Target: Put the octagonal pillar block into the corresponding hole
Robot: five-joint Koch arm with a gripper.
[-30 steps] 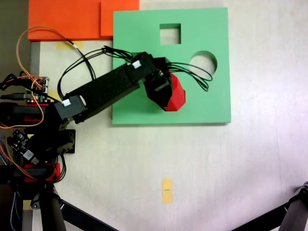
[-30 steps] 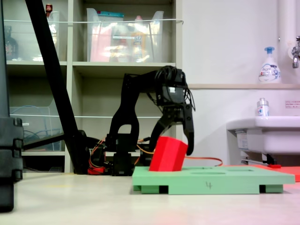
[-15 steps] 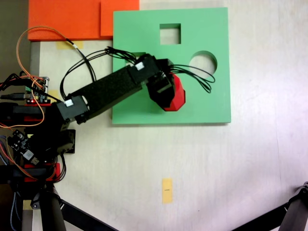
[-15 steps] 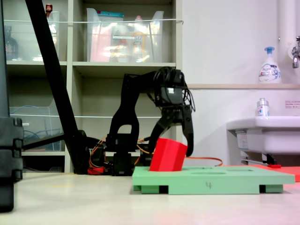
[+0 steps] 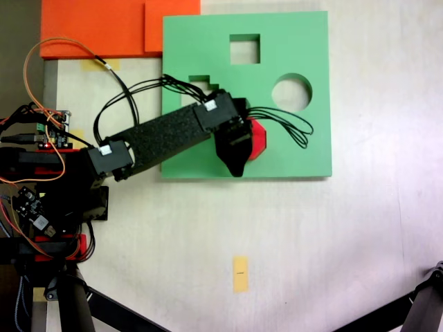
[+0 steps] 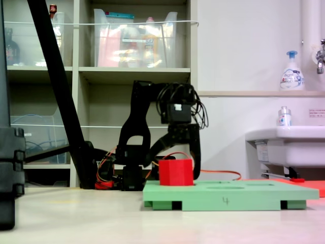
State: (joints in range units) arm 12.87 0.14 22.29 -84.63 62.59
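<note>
Two jaws straddle the upright octagonal pillar block (image 6: 175, 173).

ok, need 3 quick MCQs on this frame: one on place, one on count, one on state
1. Where is the octagonal pillar block?
A. on the bare floor
B. upright in the green foam board
C. on the orange sheet

2. How many open cutouts does the fixed view from above show in the board?
A. one
B. three
C. five

3. How does the claw stand?
A. open, jaws straddling the block
B. shut on the block
C. lifted far above the shelf

Answers:
1 B, the side view shows the block vertical in the board.
2 B, square, round and stepped.
3 A, a gap shows beside each jaw.
</note>
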